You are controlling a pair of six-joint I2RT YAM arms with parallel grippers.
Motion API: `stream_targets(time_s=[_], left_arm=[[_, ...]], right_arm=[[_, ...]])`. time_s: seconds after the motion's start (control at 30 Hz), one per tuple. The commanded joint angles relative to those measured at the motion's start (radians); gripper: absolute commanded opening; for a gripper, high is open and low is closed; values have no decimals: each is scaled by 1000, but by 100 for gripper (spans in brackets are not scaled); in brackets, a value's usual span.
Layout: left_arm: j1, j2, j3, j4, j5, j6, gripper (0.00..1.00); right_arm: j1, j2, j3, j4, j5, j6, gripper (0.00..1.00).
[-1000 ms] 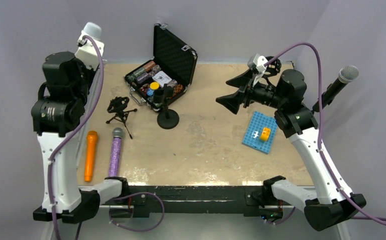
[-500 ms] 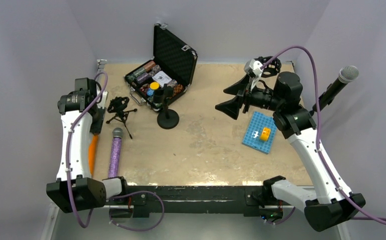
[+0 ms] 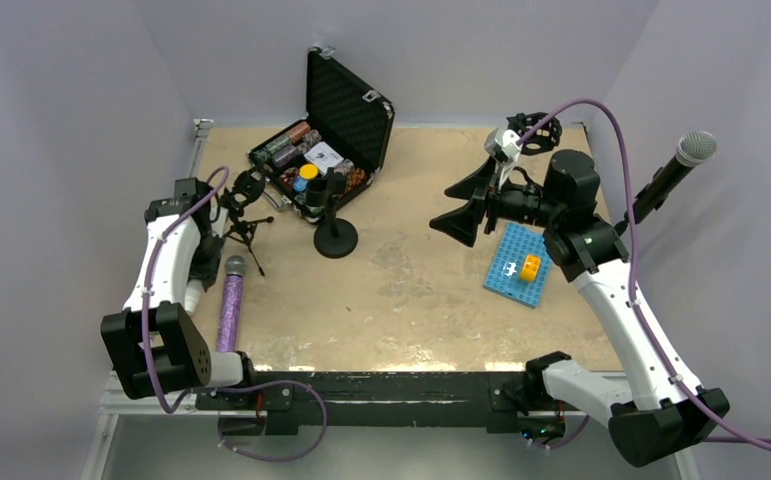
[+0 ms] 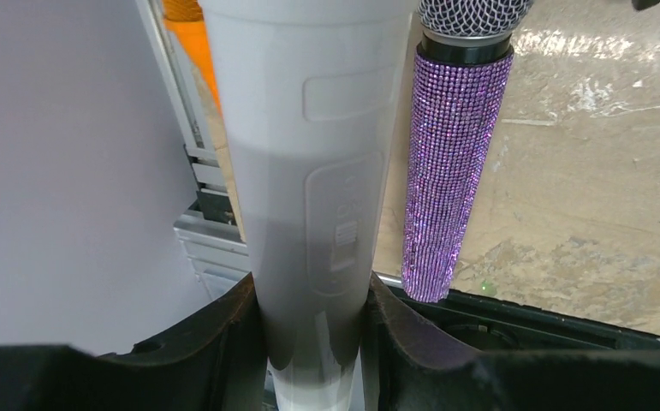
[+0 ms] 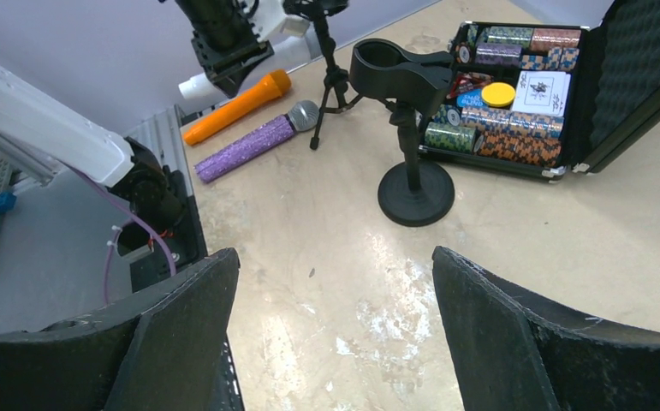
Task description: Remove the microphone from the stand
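- While the left gripper is closed partway round the white microphone, clamping its body between both fingers, that microphone sits at the left edge of the table, well apart from the stand.
- It runs alongside the purple glitter microphone, with the orange microphone just on its other side; whether it touches the surface cannot be told.
- The stand is upright toward the far middle of the table, just in front of the open case of chips; its clip holds nothing.
- The right gripper hangs above the right half of the table, jaws spread wide, gripping nothing.
- A small tripod stands between the left gripper and the stand.
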Motion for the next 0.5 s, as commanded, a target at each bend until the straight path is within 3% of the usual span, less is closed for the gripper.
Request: stream_targets(time_s=[0.0,0.33,0.47], left_arm=[[8,10,-85,86,-46,10,0],[23,-7,-132,106,-79,-4,0],[28,-27,-171,144,-163,41,0]], right_arm=[[-4,0,15,2,-28,2,87],[-5,71,64,-2,-60,32,86],[-4,70,58,10,-60,41,86]])
